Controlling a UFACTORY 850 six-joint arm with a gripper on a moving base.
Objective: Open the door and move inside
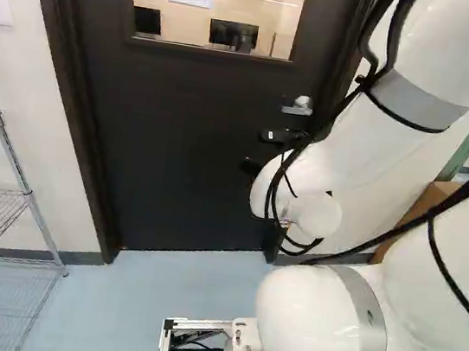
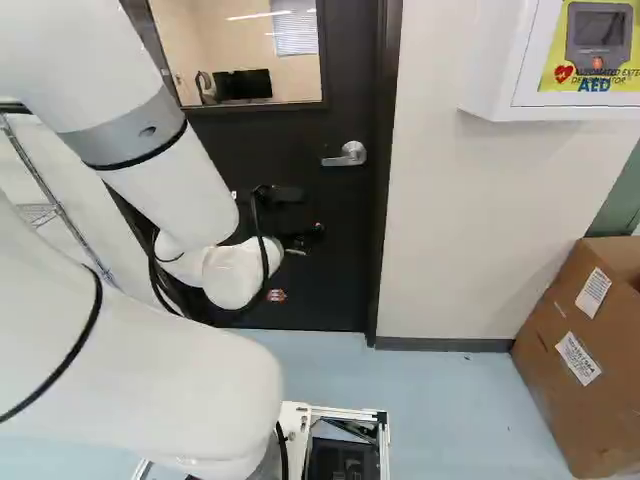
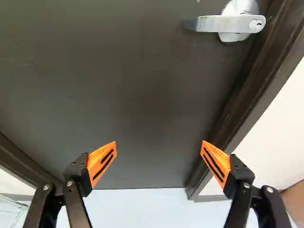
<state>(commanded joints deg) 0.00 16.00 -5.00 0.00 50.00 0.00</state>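
My gripper is in front of the dark door, lower than the silver lever handle in the right base view. The same handle shows above the wrist in the left base view. In the wrist view the gripper stands wide open, nothing between its orange pads. The lever lies ahead of the fingers, apart from them, near the door's frame. The door is closed in its frame, and its window shows a room behind. In the base views the arm hides part of the door.
A wire shelf stands left of the door. On the wall to the right hangs a white AED cabinet. Below it, farther right, a cardboard box rests on the pale blue floor. The dark door frame borders the wall.
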